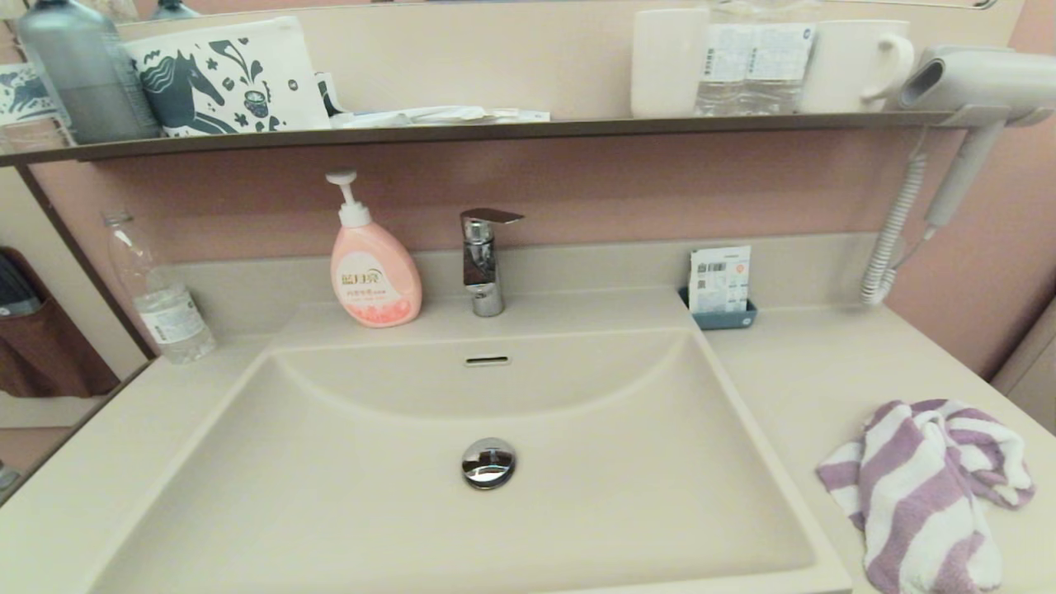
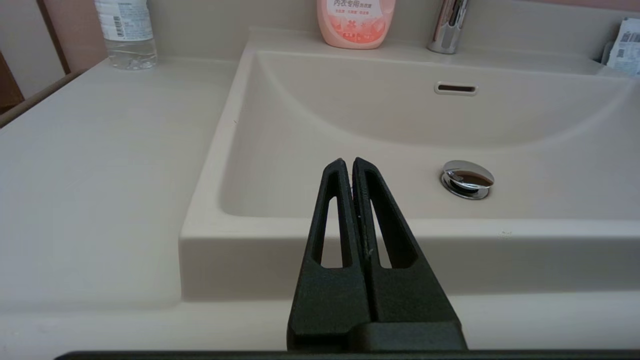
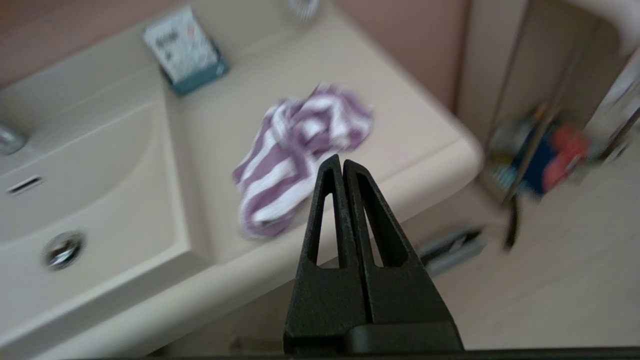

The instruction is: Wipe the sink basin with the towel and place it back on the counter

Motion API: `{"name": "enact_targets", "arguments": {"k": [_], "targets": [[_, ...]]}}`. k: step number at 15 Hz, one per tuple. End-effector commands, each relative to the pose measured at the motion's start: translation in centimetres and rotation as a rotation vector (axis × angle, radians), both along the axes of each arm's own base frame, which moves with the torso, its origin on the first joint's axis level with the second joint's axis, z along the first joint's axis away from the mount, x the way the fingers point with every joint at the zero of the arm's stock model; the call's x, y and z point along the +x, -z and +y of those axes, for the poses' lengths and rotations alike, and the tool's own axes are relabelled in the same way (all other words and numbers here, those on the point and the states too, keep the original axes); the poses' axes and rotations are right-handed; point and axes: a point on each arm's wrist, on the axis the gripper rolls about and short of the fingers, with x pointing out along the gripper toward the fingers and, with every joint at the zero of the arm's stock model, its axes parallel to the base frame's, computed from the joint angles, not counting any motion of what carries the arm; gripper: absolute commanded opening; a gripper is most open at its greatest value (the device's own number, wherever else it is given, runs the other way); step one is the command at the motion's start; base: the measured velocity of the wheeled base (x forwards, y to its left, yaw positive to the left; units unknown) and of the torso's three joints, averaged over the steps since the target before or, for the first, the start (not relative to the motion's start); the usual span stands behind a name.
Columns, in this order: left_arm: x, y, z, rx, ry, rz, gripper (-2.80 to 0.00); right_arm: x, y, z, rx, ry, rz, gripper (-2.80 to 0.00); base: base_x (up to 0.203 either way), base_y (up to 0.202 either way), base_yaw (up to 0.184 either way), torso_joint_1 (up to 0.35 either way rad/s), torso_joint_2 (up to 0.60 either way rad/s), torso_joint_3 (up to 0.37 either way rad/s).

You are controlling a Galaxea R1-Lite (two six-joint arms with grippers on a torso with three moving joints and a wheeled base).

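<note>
Purple-and-white striped, the towel [image 1: 928, 487] lies crumpled on the surface [image 1: 808, 371] to the right of the sink basin [image 1: 577, 511], so I judge that the wiping is done and the towel is back in place. Right pincer [image 3: 342, 165] hangs in front of the vanity, closed and empty, so it must only draw back and stay clear of the towel; the left pincer [image 2: 348, 166], also closed and empty, waits before the basin.

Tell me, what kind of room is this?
Most likely a bathroom. There is a sink basin with a faucet, a pink soap bottle beside it, a hair dryer on the wall, and a striped towel on the counter.
</note>
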Motion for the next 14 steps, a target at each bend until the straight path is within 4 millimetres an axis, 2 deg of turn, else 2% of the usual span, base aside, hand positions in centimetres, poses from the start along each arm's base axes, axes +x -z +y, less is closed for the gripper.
{"name": "enact_targets", "arguments": {"k": [1, 3, 6, 9, 12, 14], "targets": [[0.0, 0.0, 0.0, -0.001, -0.001, -0.001, -2.8, -4.1, 1.9, 0.6, -0.074, 0.033, -0.119, -2.8, 0.0, 0.0, 0.0, 0.0, 0.0, 0.0], [0.0, 0.0, 0.0, -0.001, -0.001, -0.001, -2.8, -4.8, 2.7, 0.7, -0.098, 0.026, -0.135, -2.8, 0.0, 0.0, 0.0, 0.0, 0.0, 0.0], [0.0, 0.0, 0.0, 0.0, -0.001, -0.001, -2.8, -5.5, 6.1, 0.3, -0.132, -0.049, -0.125, -2.8, 0.0, 0.0, 0.0, 0.0, 0.0, 0.0], [0.0, 0.0, 0.0, -0.001, -0.001, -0.001, -2.8, -5.3, 10.0, 0.0, -0.186, -0.114, -0.089, -2.8, 0.0, 0.0, 0.0, 0.0, 0.0, 0.0], [0.0, 0.0, 0.0, -0.001, -0.002, -0.001, -2.8, -2.6, 12.5, 0.1, -0.174, -0.19, -0.088, -2.8, 0.0, 0.0, 0.0, 0.0, 0.0, 0.0], [0.0, 0.0, 0.0, -0.001, -0.002, -0.001, -2.8, 0.3, 14.1, 0.1, -0.171, -0.206, -0.089, -2.8, 0.0, 0.0, 0.0, 0.0, 0.0, 0.0]]}}
